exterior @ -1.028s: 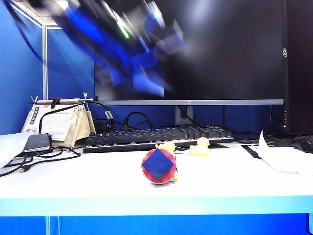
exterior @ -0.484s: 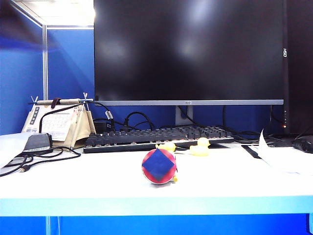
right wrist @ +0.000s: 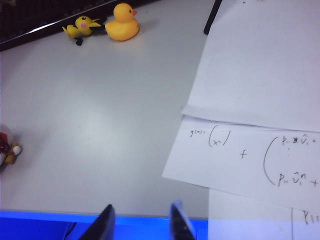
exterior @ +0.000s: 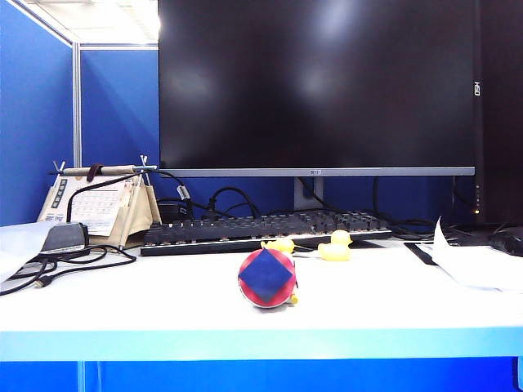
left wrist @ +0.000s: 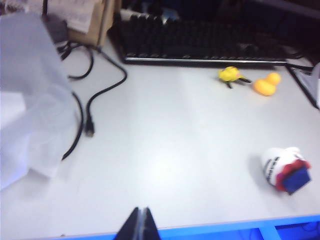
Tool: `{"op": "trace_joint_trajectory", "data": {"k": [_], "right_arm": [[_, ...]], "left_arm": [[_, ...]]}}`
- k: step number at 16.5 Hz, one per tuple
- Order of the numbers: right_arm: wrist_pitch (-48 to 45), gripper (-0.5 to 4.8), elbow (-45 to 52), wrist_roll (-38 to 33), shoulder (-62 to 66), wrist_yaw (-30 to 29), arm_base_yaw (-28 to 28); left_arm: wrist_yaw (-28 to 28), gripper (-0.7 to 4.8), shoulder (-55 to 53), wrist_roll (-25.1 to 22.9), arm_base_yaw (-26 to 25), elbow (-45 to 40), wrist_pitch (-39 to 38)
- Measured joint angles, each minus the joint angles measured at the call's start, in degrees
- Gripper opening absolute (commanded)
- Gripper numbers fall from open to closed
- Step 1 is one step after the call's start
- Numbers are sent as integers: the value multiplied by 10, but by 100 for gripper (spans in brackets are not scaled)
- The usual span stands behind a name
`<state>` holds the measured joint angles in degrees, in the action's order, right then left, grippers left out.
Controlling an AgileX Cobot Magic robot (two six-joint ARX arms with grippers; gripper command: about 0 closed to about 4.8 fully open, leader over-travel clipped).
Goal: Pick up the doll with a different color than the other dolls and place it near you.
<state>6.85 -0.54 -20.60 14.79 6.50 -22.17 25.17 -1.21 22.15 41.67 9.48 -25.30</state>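
Note:
The doll with a different color (exterior: 266,278) is a white-bodied one with a red and blue end, resting alone near the table's front edge. The left wrist view shows its white body, red top and blue patch (left wrist: 285,169); the right wrist view catches only a sliver of it (right wrist: 7,148). The other dolls lie by the keyboard: a pointy-eared yellow figure (exterior: 279,244) (left wrist: 229,75) (right wrist: 82,26) and a yellow duck (exterior: 336,247) (left wrist: 266,84) (right wrist: 121,23). My left gripper (left wrist: 141,222) is shut and empty over the front edge. My right gripper (right wrist: 141,218) is open and empty there too. Neither gripper shows in the exterior view.
A black keyboard (exterior: 261,229) and a large monitor (exterior: 319,86) stand behind the dolls. Cables (left wrist: 90,107) and a desk calendar (exterior: 102,204) occupy the left. Written paper sheets (right wrist: 255,110) cover the right. A translucent white sheet (left wrist: 30,95) hangs at the left.
A second ago the left arm was a blue blur sweeping across the monitor; it has left the exterior view. The dolls have not moved.

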Motion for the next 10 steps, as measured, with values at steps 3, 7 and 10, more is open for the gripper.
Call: {"op": "trace_joint_trajectory", "data": {"k": [3,7,10], "right_arm": [[-1,144,0,0,-5,-1,0],[-1,144,0,0,-6,-2,0],[-1,144,0,0,-6,-1,0]], "left_arm": [[29,18,9,16,0,-36,-47],[28,22,9,34,0,-35,-46],[28,22,9,31,0,-35,-46]]}}
